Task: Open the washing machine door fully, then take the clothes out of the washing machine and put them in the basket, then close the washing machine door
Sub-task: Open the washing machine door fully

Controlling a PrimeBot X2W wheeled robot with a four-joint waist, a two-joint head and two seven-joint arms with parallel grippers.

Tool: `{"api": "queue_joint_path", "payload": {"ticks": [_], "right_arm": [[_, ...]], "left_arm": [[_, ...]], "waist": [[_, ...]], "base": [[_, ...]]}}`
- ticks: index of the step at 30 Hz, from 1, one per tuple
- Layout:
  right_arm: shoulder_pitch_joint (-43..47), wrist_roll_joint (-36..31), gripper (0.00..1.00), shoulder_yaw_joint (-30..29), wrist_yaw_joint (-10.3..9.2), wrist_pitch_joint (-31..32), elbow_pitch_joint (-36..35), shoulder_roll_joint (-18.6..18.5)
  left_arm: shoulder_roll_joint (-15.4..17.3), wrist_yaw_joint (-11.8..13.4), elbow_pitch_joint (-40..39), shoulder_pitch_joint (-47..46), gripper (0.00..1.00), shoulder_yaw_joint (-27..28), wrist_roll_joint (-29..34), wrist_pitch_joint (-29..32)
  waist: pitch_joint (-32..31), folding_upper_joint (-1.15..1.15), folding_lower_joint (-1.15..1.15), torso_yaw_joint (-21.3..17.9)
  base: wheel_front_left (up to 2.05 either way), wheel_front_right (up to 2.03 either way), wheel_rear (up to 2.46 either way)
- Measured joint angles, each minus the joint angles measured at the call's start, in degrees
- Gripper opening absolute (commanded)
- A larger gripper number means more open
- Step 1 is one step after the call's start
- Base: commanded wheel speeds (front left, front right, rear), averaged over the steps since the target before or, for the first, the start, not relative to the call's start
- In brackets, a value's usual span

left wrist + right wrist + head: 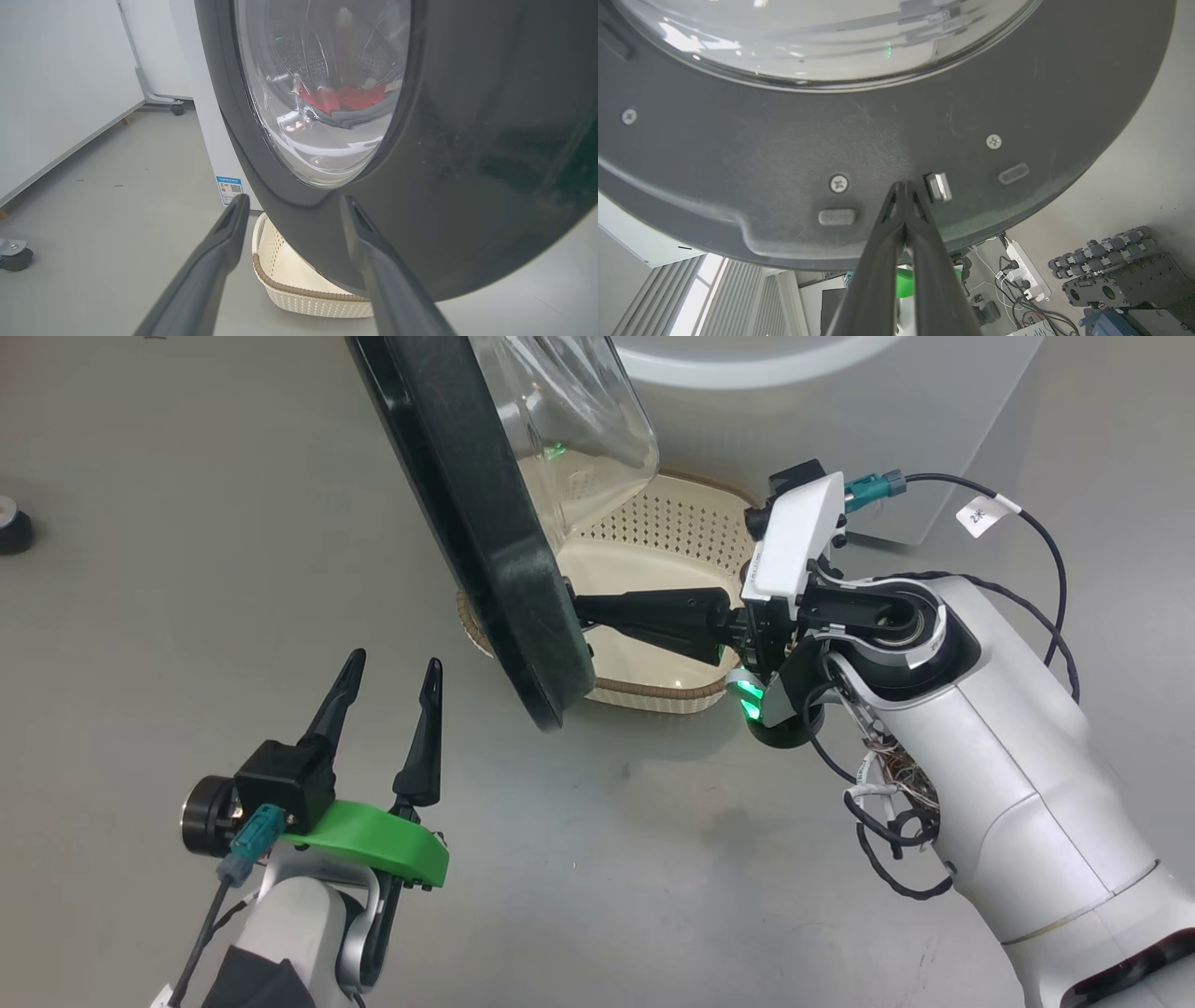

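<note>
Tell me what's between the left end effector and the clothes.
The washing machine door; the left wrist view shows the clothes through its glass, past the left end effector.

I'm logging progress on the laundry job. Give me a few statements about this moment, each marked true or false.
1. The right gripper is shut, its tips at the inner face of the washing machine door. True.
2. The left gripper grips the door's rim. False: it is open and clear of the door.
3. The basket is already full. False: it is empty; the clothes lie in the washing machine, seen through the door glass.
4. The basket stands on the floor below the door's lower edge. True.
</note>
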Motion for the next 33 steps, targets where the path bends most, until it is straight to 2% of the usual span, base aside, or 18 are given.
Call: {"api": "queue_joint_path", "payload": {"ticks": [10, 19, 23, 27, 33], "right_arm": [[-0.1, 3.9, 0.00, 4.5, 0.00, -2.9, -0.9, -0.1], [-0.1, 5.4, 0.00, 4.9, -0.05, -5.8, -0.5, 0.1], [0.0, 3.9, 0.00, 4.5, 0.31, -7.3, 1.0, 0.2], [0.5, 0.5, 0.00, 4.4, 3.03, -9.4, 2.2, -1.1], [4.0, -6.5, 0.00, 3.6, 8.14, -16.4, 3.6, -6.3]], "left_arm": [[0.0, 0.0, 0.0, 0.0, 1.00, -0.2, 0.0, 0.0], [0.0, 0.6, 0.2, 0.0, 1.00, 0.5, 0.0, 0.0], [0.0, 0.6, 0.7, 0.0, 1.00, 1.7, 0.8, 0.0], [0.0, 0.6, 1.0, 0.1, 1.00, 2.8, 1.6, 0.0], [0.0, 1.0, 1.5, 2.2, 1.00, 4.6, 1.7, 0.0]], "waist": [[0.2, 0.00, 0.00, 0.5], [-0.8, 0.00, 0.00, -0.2], [-1.9, 0.00, 0.00, -1.0], [-3.4, 0.00, 0.00, -2.0], [-6.4, 0.00, 0.00, -4.0]], "base": [[0.00, 0.00, 0.00], [0.00, 0.00, 0.00], [0.00, 0.00, 0.00], [0.00, 0.00, 0.00], [0.00, 0.00, 0.00]]}}
